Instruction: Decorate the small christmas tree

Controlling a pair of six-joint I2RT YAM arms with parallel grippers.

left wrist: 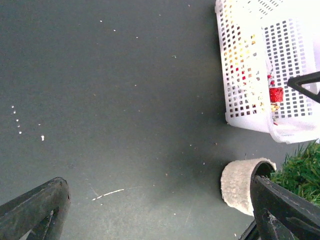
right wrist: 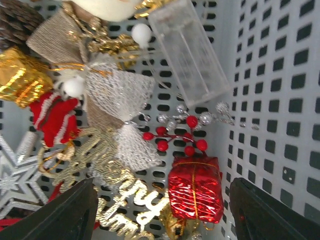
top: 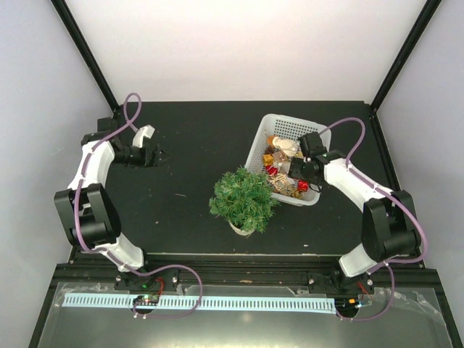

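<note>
The small christmas tree stands on the black table, bushy green on a small white base; its needles show at the left wrist view's right edge. The white mesh basket behind it holds several ornaments. My right gripper is open, low inside the basket, its fingers either side of a shiny red gift-box ornament, not touching it. A red berry sprig, a silver mesh bow and gold lettering lie beside it. My left gripper is open and empty over bare table at the far left.
The basket's wall rises close on the right of my right gripper. A clear plastic box, a gold gift box and a silver star also lie in the basket. White specks and a scratch mark the table.
</note>
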